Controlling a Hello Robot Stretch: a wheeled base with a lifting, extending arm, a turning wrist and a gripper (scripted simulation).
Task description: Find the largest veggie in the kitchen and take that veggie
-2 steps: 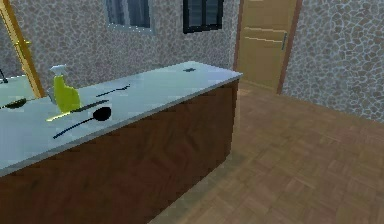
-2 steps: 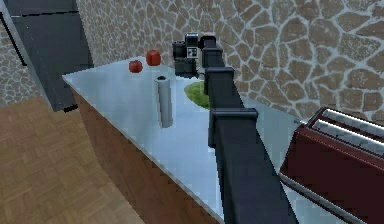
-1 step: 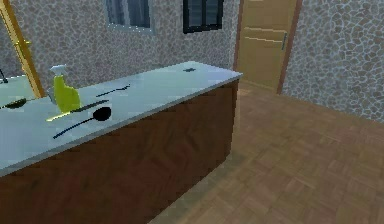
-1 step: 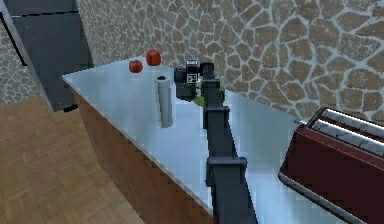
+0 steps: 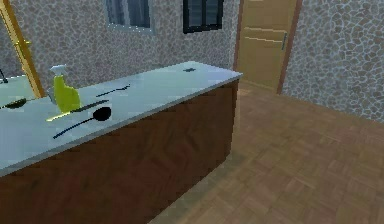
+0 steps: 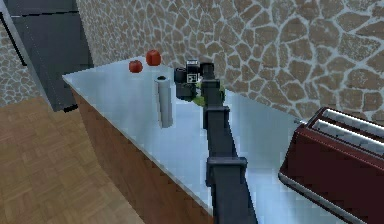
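Note:
Two red round veggies, like tomatoes, lie at the far end of the pale countertop in the arm side view: one nearer the edge, the other by the stone wall. The dark arm bar rises over the counter to the gripper, which sits just right of a white upright roll. A small green patch shows beside the gripper's body. I cannot tell whether the gripper holds anything, since the counter lies behind its far end.
A dark red toaster stands on the counter's right, and a dark fridge stands past its far left end. In the forward view, a yellow spray bottle and a black ladle lie on a counter. A wooden door is beyond open wood floor.

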